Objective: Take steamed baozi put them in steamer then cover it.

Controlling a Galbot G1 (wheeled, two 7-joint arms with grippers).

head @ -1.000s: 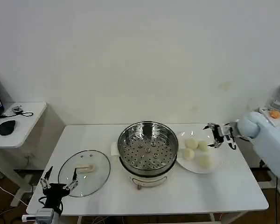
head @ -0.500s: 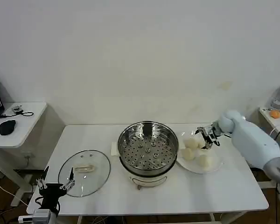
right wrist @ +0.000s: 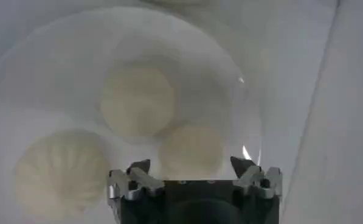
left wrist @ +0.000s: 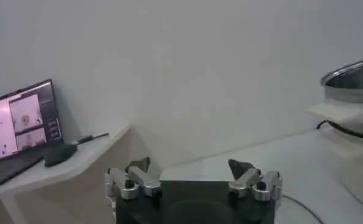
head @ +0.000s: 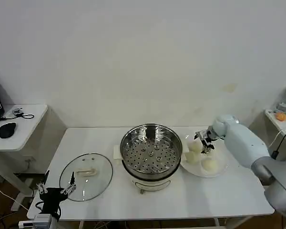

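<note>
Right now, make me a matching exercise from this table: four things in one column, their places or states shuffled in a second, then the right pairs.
Things
1. steamer
2. lid
3. buns
4. right gripper

Places or states
A. lying flat on the table, on the robot's left of the pot
B. open, hovering just above the buns
C. on the glass plate, on the robot's right of the pot
D. uncovered, holed tray empty, at the table's middle

Pairs: 1-D, 2-A, 3-C, 4-B

The left gripper waits open, raised at the table's near left corner.
</note>
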